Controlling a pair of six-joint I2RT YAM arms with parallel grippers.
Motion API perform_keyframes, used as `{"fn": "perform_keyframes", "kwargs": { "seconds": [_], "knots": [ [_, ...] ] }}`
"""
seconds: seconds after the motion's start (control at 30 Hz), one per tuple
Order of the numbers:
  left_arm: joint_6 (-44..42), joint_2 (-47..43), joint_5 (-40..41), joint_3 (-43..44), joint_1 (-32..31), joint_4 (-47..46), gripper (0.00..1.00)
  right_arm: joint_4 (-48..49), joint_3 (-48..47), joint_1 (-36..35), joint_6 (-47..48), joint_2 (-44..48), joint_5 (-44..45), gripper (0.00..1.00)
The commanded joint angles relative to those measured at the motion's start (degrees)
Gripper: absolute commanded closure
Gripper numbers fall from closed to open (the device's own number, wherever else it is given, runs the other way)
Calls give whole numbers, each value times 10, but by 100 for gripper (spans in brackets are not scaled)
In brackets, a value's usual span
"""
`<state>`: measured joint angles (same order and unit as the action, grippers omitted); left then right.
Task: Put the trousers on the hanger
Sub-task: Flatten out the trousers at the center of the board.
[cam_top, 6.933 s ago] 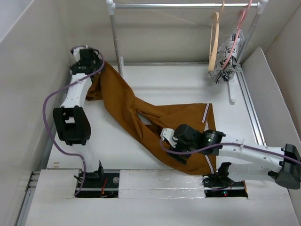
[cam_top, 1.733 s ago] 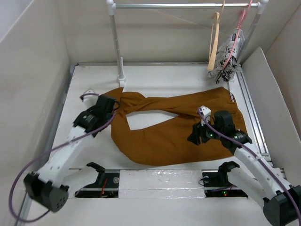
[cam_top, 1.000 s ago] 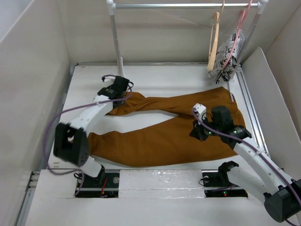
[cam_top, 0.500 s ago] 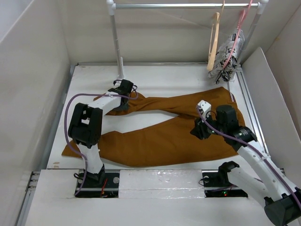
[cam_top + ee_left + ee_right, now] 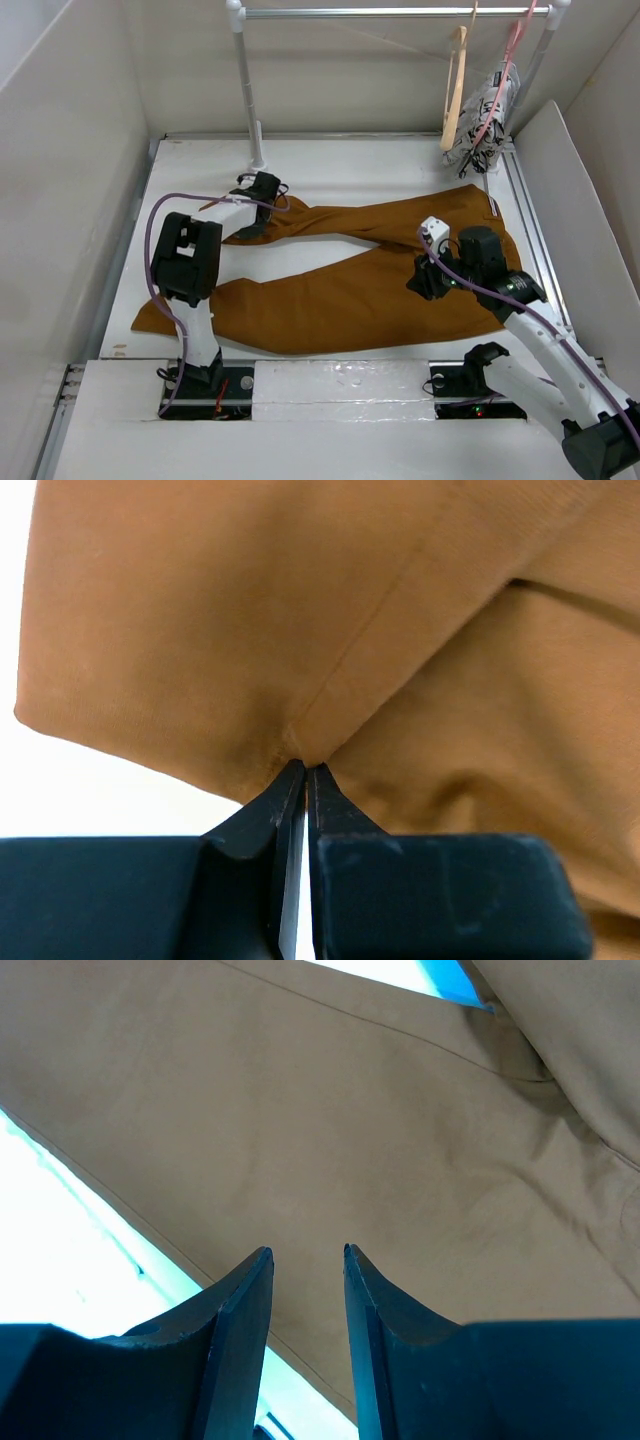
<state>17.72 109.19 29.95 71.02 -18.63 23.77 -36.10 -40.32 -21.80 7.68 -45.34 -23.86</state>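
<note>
So the trousers (image 5: pixel 350 290) are lying flat on the table (image 5: pixel 350 160). The waistband end is over on the right, and both legs run out to the left, one farther back and one nearer. The left gripper (image 5: pixel 262 190) sits at the left end of the far leg. In its wrist view the left gripper (image 5: pixel 303 770) is pretty much squeezed closed, with a little ridge of the brown trousers (image 5: pixel 300 610) fabric nipped right at the tips. The right gripper (image 5: pixel 420 280) is over the upper part near the waist. From its own camera the fingers (image 5: pixel 245 1295) are only a narrow gap apart with nothing between them, and the trousers (image 5: pixel 330 1130) cloth is spread just beyond the tips. The hanger (image 5: pixel 456 90) is on the rail (image 5: pixel 380 12) far right, well apart from the trousers, next to a pink hanger (image 5: pixel 505 70) with patterned cloth.
</note>
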Motion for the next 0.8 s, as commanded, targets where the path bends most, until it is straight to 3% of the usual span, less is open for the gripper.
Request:
{"fn": "perform_keyframes", "kwargs": {
  "seconds": [0.0,0.17,0.43,0.67,0.77],
  "knots": [
    [21,-73,13,25,8,33,100,-3,-8,2,1,11,11,60],
    [71,-234,-27,66,8,104,100,-15,-22,2,19,5,18,60],
    [183,-388,-91,163,22,234,100,0,-49,7,42,-31,20,60],
    [288,-476,-72,213,53,274,100,18,-68,12,49,-64,22,60],
    [339,-501,10,181,53,227,100,42,-77,18,50,-91,26,59]
  ]
}}
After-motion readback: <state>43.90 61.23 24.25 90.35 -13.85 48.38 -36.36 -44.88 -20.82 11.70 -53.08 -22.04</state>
